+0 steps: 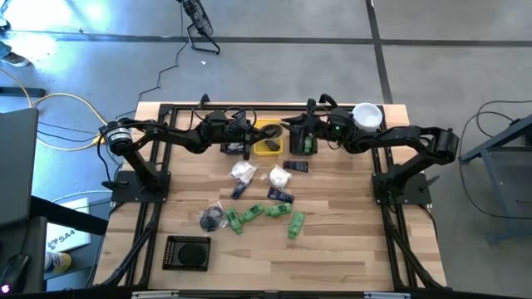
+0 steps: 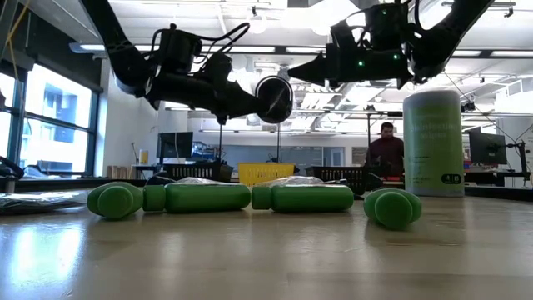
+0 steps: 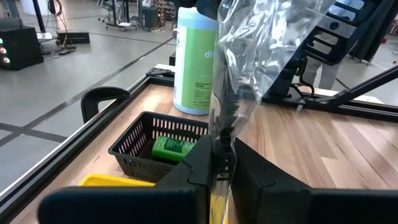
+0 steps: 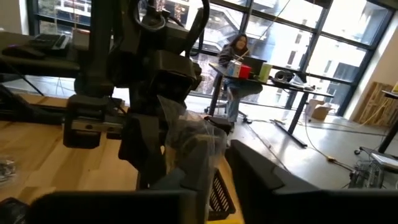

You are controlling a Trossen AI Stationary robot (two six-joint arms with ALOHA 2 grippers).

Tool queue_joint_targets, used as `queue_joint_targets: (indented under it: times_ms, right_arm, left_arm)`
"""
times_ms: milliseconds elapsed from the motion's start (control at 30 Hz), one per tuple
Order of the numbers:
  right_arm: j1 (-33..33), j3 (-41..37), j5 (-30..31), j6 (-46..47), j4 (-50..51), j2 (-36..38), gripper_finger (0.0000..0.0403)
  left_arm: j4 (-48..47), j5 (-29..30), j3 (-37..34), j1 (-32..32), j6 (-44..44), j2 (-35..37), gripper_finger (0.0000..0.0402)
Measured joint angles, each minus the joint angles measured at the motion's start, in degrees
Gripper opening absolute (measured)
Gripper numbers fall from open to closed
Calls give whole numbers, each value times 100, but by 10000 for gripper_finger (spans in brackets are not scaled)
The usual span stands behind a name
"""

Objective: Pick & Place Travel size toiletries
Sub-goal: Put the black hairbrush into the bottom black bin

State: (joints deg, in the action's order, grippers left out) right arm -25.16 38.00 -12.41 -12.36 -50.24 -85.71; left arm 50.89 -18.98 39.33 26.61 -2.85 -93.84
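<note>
One crinkly packet (image 3: 249,56), left pincer (image 3: 221,168) pinching it

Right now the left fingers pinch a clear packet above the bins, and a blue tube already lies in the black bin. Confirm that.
Not quite. The left wrist view shows a green bottle in the black bin, not a blue tube. The rest stands: the left fingers pinch the clear packet above the bins.

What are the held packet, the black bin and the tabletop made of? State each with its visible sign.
Packet: clear crinkly plastic film, glossy creases.
Black bin: matte moulded plastic, probably; open mesh walls.
Tabletop: light wood strips, visible grain and seams.
</note>
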Motion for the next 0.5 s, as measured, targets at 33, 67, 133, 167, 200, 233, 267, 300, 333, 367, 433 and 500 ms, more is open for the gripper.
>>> queue_joint_targets:
  times_ms: [33,67,133,167,200,233,267,300,333,367,433,500]
  right_arm:
    - [1,0,22,0,9,0,81]
    - [1,0,57,0,54,17,97]
    - [-15,0,148,-30,333,147,129]
    - [-39,0,228,-109,500,260,143]
    - [-57,0,343,-203,697,401,157]
    - [-80,-1,443,-306,862,551,170]
    - [-85,0,539,-391,1002,711,182]
    - [-95,0,630,-455,1167,870,193]
    - [-97,0,706,-536,1312,1009,202]
    - [-110,0,781,-603,1452,1148,211]
    - [-146,0,840,-711,1759,1396,225]
    - [-223,0,862,-740,2029,1593,233]
  left_arm:
    - [-4,0,0,0,0,0,28]
    - [-8,0,0,0,0,0,30]
    - [-11,0,0,0,0,0,33]
    - [-11,0,0,0,0,0,33]
    - [-11,0,0,0,-2,0,33]
    - [-13,0,0,0,-7,0,33]
    - [-13,0,0,0,-9,0,32]
    - [-13,0,0,0,-9,0,31]
    - [-13,-1,0,1,-17,0,30]
    - [-13,0,0,7,-19,0,30]
    - [-13,5,0,7,9,0,29]
    - [-13,9,0,7,59,0,29]
